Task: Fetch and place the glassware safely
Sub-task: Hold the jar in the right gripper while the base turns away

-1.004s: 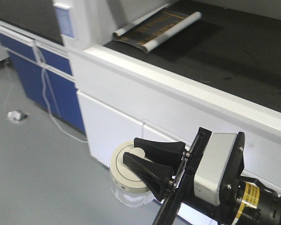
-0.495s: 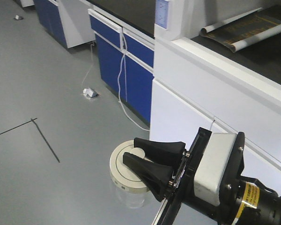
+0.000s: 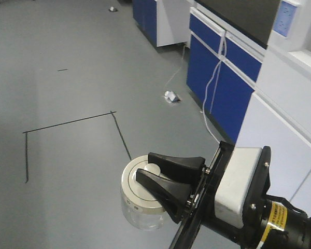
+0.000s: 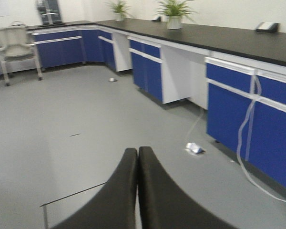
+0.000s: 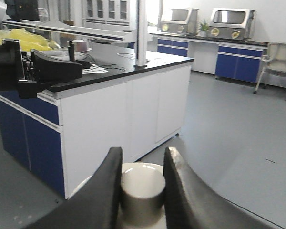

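The glassware is a squat clear jar with a cream-white lid, hanging in the air above the grey floor. My right gripper is shut on the lid's central knob, one black finger on each side of it. The right wrist view shows the same gripper from behind, with the lid's rim peeking out below the knob. My left gripper shows in both wrist views; it is shut, its fingers pressed together with nothing between them.
Blue cabinets and a white cabinet line the right side, with a white cable hanging down. A crumpled scrap and black tape lines mark the floor. A white island bench and a chair stand behind.
The front view has swung left: the black-topped bench has slid off to the right and open floor now fills the frame. The jar stays gripped by its knob.
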`<state>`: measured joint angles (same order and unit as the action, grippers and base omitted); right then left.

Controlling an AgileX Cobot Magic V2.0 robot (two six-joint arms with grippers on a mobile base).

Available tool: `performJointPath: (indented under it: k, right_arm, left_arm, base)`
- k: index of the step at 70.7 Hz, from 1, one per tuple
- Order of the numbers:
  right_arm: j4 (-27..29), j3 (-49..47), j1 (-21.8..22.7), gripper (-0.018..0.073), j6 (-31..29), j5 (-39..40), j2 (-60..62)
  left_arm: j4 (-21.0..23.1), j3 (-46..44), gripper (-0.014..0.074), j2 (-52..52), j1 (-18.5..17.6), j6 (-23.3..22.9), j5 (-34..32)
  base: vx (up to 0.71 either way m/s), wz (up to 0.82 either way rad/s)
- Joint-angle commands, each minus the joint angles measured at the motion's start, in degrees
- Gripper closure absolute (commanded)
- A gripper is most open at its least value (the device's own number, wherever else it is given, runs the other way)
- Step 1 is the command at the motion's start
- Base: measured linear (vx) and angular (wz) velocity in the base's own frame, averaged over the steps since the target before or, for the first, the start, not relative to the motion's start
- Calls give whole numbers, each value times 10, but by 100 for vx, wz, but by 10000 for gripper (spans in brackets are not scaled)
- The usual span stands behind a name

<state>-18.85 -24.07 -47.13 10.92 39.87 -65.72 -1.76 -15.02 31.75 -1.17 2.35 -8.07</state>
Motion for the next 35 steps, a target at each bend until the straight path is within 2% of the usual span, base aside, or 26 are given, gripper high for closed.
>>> performJointPath:
  k: [1, 17, 35]
  right_arm:
    - [7, -17, 1, 560, -2, 61, 11]
    - [7, -17, 1, 560, -2, 63, 11]
    - [7, -17, 1, 560, -2, 63, 11]
  left_arm:
    - [4, -16, 603, 0, -3, -5, -41]
    - [4, -16, 603, 0, -3, -5, -41]
    - [4, -16, 603, 0, -3, -5, -41]
  base:
    - [-4, 57]
    - [0, 49]
    - [7, 30]
